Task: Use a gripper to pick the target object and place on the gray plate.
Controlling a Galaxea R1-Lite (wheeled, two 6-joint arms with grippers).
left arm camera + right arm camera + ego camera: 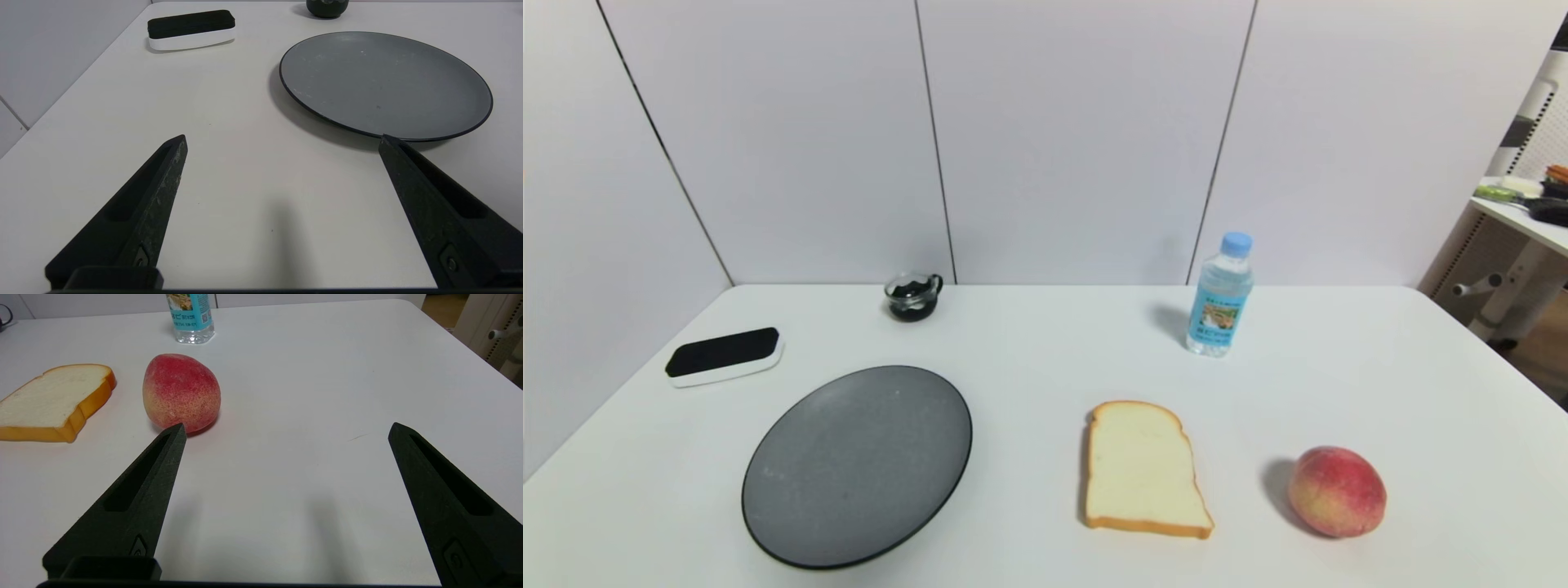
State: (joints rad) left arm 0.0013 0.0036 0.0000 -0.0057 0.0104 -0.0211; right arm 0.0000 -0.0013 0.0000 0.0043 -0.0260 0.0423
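From the head, the whiteboard eraser (724, 355) lies on the table's far left, beside the gray plate (858, 465), near a glass cup (913, 296); left gripper (282, 139) splayed, empty; right gripper (286, 428) splayed, empty, near peach (181, 392), bread slice (53, 400)

Pale panelled walls (1078, 139) with dark seams stand behind the white table (1045, 343). A second desk (1523, 220) sits at the right edge.
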